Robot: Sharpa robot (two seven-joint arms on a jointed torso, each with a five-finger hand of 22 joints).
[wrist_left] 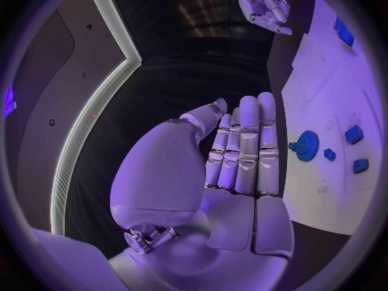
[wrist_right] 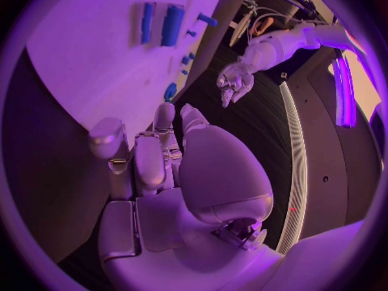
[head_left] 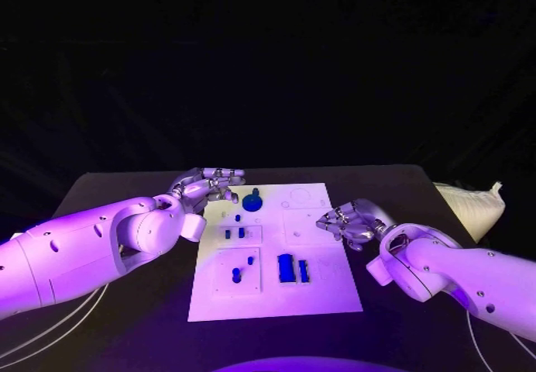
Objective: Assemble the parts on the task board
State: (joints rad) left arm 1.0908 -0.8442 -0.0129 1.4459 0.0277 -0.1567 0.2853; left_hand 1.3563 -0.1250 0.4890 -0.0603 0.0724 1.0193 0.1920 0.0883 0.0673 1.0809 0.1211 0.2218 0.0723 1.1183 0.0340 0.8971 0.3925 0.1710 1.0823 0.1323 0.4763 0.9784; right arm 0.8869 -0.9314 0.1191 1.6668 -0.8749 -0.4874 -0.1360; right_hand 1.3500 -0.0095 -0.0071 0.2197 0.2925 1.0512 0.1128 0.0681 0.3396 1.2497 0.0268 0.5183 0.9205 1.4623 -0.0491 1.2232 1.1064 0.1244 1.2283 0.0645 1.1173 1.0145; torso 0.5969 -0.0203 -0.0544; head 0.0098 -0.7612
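The white task board (head_left: 280, 294) lies mid-table. On it are a blue gear (head_left: 252, 204) near the far left corner, small blue parts (head_left: 228, 233) in the middle left and lower left (head_left: 237, 273), and two long blue blocks (head_left: 286, 268). My left hand (head_left: 209, 186) hovers at the board's far left corner, just beyond the gear, holding nothing. The left wrist view shows its fingers (wrist_left: 246, 149) stretched out straight beside the gear (wrist_left: 306, 145). My right hand (head_left: 348, 221) hangs at the board's right edge, fingers loosely bent and empty (wrist_right: 158, 155). The blocks (wrist_right: 171, 24) lie to its left and nearer me.
A pale cloth bundle (head_left: 475, 205) sits at the table's right edge. Bare black table (head_left: 123, 190) runs along both sides of the board and in front of it.
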